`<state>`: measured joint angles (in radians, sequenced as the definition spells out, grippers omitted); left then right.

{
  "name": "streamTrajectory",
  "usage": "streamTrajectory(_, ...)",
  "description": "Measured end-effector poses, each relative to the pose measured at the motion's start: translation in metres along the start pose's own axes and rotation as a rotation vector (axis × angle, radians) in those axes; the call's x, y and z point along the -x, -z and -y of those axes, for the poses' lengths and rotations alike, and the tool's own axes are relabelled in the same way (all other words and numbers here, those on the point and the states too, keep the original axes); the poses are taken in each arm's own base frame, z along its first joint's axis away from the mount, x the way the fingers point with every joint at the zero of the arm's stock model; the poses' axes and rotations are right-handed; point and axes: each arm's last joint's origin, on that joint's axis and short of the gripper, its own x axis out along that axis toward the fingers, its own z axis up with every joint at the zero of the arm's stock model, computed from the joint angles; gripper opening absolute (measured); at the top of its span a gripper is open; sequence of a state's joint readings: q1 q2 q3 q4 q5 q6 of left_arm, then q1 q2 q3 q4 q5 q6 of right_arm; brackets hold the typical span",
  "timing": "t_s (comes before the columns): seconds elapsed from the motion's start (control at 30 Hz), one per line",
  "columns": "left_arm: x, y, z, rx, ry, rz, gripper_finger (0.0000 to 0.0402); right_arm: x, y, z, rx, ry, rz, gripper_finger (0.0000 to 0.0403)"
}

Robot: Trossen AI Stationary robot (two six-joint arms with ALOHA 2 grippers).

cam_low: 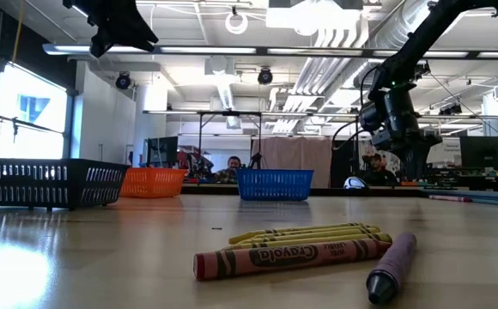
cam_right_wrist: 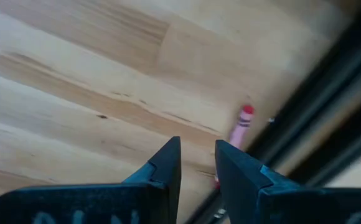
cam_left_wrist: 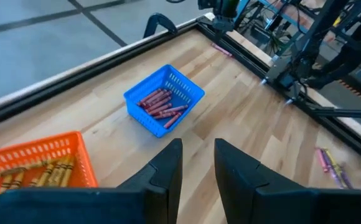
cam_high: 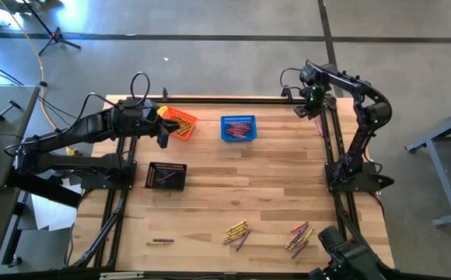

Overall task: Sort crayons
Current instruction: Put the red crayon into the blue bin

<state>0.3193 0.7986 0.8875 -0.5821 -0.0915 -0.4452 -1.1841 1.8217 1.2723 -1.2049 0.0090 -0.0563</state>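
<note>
Loose crayons (cam_high: 236, 232) lay at lower centre and lower right of the high view, one (cam_right_wrist: 239, 129) beside the right gripper (cam_right_wrist: 197, 163). Both the right and left gripper (cam_left_wrist: 198, 163) stood slightly parted, holding nothing. You would likely find crayons light, stiff, brittle; grip mid-length.

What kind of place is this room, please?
Probably a robotics lab or workshop: two robot arms stand at a wooden table holding sorting baskets, exposed ceiling ducts run overhead, and desks with monitors fill the open room behind.
</note>
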Motion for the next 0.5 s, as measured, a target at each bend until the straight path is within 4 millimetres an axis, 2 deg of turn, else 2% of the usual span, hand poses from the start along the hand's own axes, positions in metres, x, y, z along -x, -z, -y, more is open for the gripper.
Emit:
streamTrajectory(0.23,0.000,-0.003,-0.006,-0.057,-0.032,0.013,0.0081,0.017,-0.006,-0.004,0.042,0.015,0.045,0.0083)
streamTrajectory(0.5,-0.001,-0.006,-0.013,-0.055,-0.028,0.011,0.0081,0.020,-0.012,-0.006,0.021,0.007,0.107,0.0083)
